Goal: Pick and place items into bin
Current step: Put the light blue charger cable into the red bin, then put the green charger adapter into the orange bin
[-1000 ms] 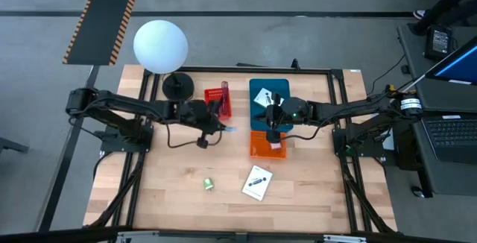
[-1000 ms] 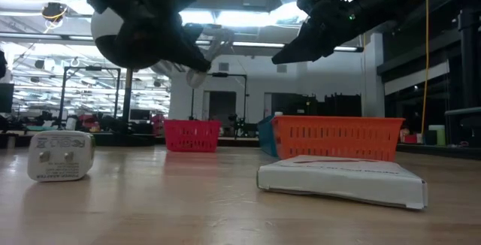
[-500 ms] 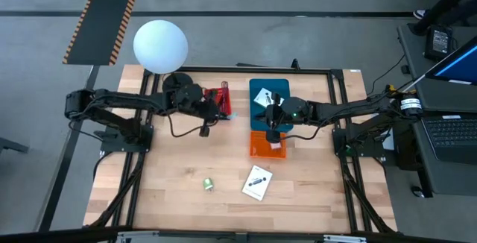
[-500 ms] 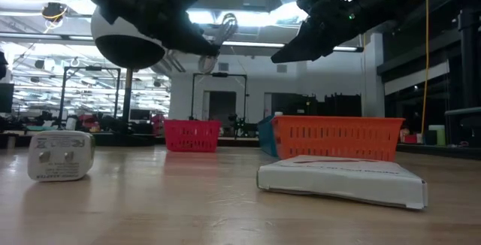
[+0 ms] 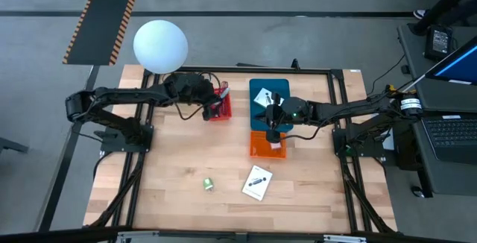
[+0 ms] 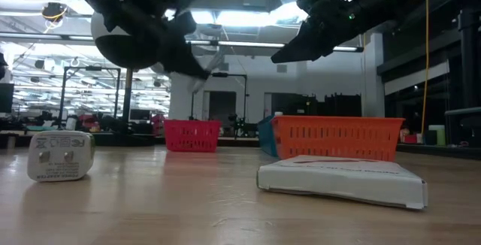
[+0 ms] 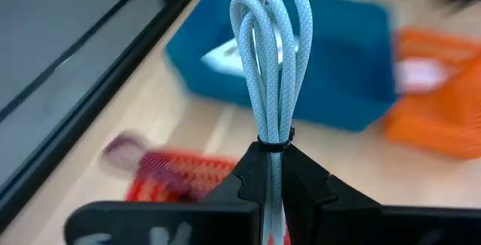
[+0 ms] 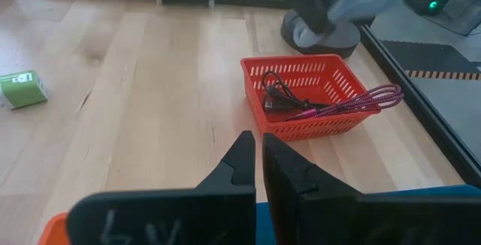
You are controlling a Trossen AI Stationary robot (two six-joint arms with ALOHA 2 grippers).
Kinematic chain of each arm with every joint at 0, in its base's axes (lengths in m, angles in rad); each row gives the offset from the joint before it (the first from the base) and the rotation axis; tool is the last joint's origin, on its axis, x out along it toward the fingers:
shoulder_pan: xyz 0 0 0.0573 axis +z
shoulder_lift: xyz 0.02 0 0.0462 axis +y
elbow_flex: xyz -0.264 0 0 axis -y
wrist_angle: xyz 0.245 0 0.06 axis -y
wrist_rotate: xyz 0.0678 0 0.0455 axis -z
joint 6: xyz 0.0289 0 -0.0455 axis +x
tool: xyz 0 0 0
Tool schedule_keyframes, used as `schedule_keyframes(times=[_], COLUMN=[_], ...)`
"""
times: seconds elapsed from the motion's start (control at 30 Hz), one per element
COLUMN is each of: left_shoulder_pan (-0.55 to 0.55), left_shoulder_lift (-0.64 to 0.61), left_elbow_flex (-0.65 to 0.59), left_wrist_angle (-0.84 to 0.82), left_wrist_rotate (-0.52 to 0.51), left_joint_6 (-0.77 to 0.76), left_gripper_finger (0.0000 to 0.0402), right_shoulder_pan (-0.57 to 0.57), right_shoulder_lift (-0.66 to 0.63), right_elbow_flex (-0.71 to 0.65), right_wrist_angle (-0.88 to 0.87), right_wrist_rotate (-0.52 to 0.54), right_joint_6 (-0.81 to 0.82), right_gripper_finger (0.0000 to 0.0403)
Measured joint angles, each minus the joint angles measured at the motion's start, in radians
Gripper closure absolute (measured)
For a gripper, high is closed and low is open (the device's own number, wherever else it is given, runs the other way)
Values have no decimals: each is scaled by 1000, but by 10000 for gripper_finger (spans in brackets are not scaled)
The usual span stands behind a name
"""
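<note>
My left gripper [image 5: 217,99] is over the red basket [image 5: 218,103], shut on a pale blue-white coiled cable [image 7: 269,49]. The basket holds a black cable [image 8: 279,98] and a maroon cable [image 8: 353,101]. My right gripper [image 5: 273,121] is shut and empty above the blue bin [image 5: 269,94] and the orange bin [image 5: 266,144]; its fingers show in the right wrist view [image 8: 259,158]. A green cube [image 5: 209,185] and a white card [image 5: 257,182] lie flat on the table near its near edge. My left gripper pinches the coiled cable between its two fingers at the bundle's tied end [image 7: 274,138]. The loops stick out past the fingertips [image 7: 252,171]. The bundle is lifted clear, above the red basket [image 7: 169,179].
A white globe lamp [image 5: 160,45] and its black base [image 5: 177,86] stand at the far left, close to the left arm. The blue bin holds a white item [image 7: 225,55]. A black frame [image 5: 328,70] runs along the table's edges. There is bare wood at the near left.
My left gripper has carried the coiled cable toward the table's far edge, from the bare wood in front of the red basket to over the basket, and has turned on the way. It stays shut on the cable.
</note>
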Motion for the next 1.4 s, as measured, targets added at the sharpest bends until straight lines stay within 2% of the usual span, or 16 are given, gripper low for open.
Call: schedule_keyframes(times=[0.1,0.33,0.63,0.9,1.17,1.4], left_shoulder_pan=[0,-1,-1,-1,-1,-39], left_shoulder_lift=[20,103,151,151,150,87], left_elbow_flex=[0,1,1,1,1,7], left_wrist_angle=[-51,-58,-65,-71,-72,-74], left_wrist_rotate=[-68,-83,-199,-198,-198,-87], left_joint_6=[-4,-26,-47,-100,-102,68], left_gripper_finger=[385,384,362,345,313,312], right_shoulder_pan=[0,0,0,0,0,0], right_shoulder_lift=[0,0,0,0,0,0], right_elbow_flex=[0,0,0,0,0,0], right_wrist_angle=[0,1,1,1,1,1], right_wrist_rotate=[0,0,0,0,0,0], right_joint_6=[0,0,0,-1,0,0], right_gripper_finger=[393,393,393,393,393,393])
